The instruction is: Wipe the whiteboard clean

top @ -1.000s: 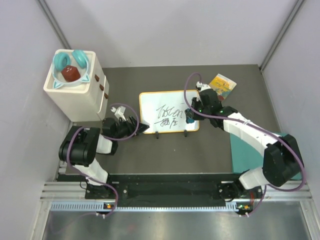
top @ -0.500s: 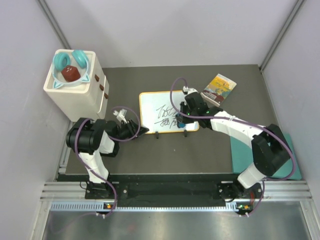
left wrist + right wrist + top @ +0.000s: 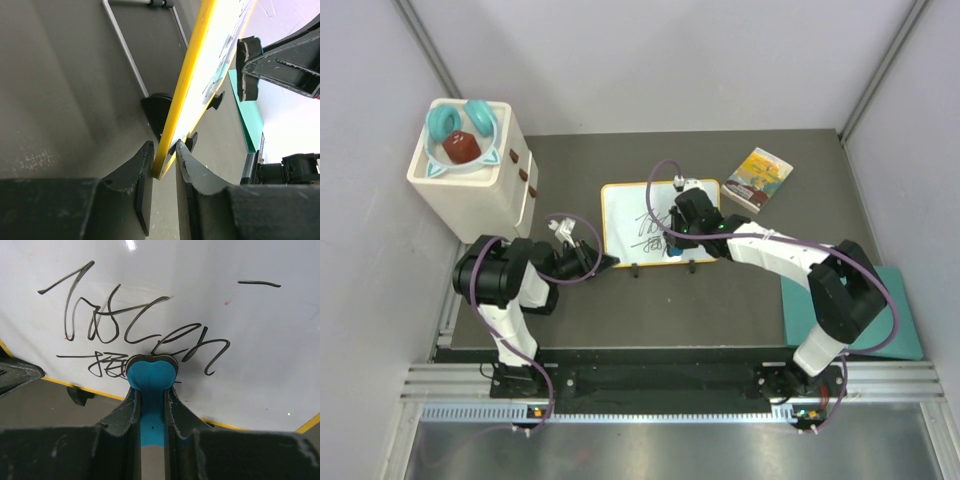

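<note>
Dark tabletop (image 3: pixel 620 310), left claw (image 3: pixel 164 152) clamping whiteboard (image 3: pixel 622 215) corner, right claw (image 3: pixel 150 395) gripping blue eraser (image 3: pixel 151 372) against scribbles (image 3: pixel 67 315)

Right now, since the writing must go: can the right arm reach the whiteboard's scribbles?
Probably yes. The right gripper, shut on a blue eraser, is right at the scribbles on the whiteboard, nothing between; the left gripper pinches the board's yellow edge, clear of the writing.

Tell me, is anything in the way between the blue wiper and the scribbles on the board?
No, nothing visible. The right gripper holds the blue wiper right in front of the black scribbles on the whiteboard. The left gripper pinches the board's yellow edge, off to the side.
</note>
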Tool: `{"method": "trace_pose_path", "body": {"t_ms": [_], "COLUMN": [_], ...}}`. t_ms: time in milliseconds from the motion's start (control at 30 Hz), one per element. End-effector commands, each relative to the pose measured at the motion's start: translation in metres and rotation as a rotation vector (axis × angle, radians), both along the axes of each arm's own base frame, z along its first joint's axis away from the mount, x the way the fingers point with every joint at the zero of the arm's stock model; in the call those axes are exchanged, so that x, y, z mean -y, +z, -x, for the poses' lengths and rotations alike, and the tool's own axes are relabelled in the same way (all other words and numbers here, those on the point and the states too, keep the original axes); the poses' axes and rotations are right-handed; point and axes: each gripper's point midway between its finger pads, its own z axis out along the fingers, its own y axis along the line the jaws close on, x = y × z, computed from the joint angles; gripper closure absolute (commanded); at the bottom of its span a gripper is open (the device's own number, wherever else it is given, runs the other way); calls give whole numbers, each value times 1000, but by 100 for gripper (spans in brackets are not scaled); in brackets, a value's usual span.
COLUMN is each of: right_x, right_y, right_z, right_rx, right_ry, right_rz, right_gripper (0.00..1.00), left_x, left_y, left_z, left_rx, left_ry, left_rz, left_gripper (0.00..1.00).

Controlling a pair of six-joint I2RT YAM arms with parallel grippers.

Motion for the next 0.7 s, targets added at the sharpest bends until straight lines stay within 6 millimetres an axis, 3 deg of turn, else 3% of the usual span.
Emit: {"method": "trace_pose_path", "body": {"t_ms": [0,200,500,667], "right_x": [-13,-12,-19,-59], "right_y": [17,10,-17,-18], "right_z": [-16,-21,-19,-7], "right_rx": [73,91,119,195], "right_ry": [-34,-91,-152,-76], "right_rz": [-6,0,130,226], "right_gripper": [100,100,100,100], "left_x": [-6,-12,-14,-10], "left_y": [-6,-20,-22,-24], "left_z": [-18,-19,-15,-15], "left_rx": [22,-55,-65,-59], "left_ry": [60,114,130,105], "left_rz": [-20,-41,-52,-79], "left_gripper": [92,100,100,100]}}
